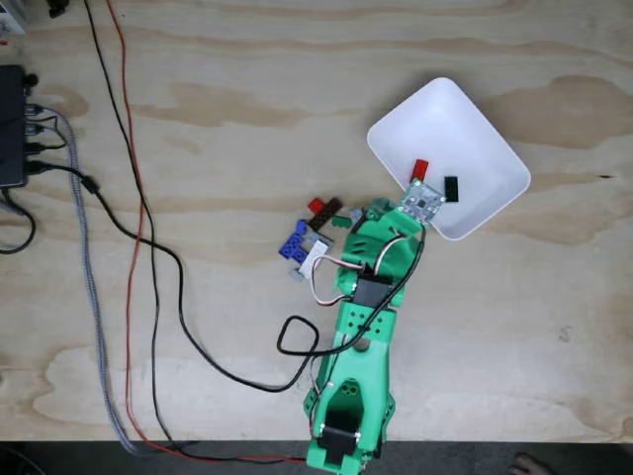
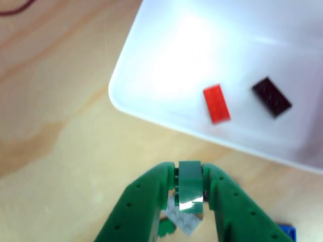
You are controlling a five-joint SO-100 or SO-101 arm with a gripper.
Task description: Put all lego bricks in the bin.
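In the other view my green gripper (image 2: 190, 174) is shut on a small green lego brick (image 2: 190, 187), held over the wood just short of the bin's near rim. The white bin (image 2: 166, 60) holds a red brick (image 2: 217, 103) and a dark brick (image 2: 271, 96). The fixed view shows the same bin (image 1: 445, 119) with the red brick (image 1: 419, 168) and dark brick (image 1: 452, 187) inside. My arm (image 1: 356, 327) reaches up to the bin's lower-left edge. Left of the arm lies a pile of loose bricks: red (image 1: 317, 206), brown (image 1: 331, 211), blue (image 1: 294, 240) and white (image 1: 315, 259).
Black and red cables (image 1: 138, 228) run down the left half of the plywood table, and one loops beside the arm's base (image 1: 297, 336). A black box (image 1: 12, 124) sits at the left edge. A blue brick (image 2: 286, 231) and a grey one (image 2: 184, 221) lie under the gripper.
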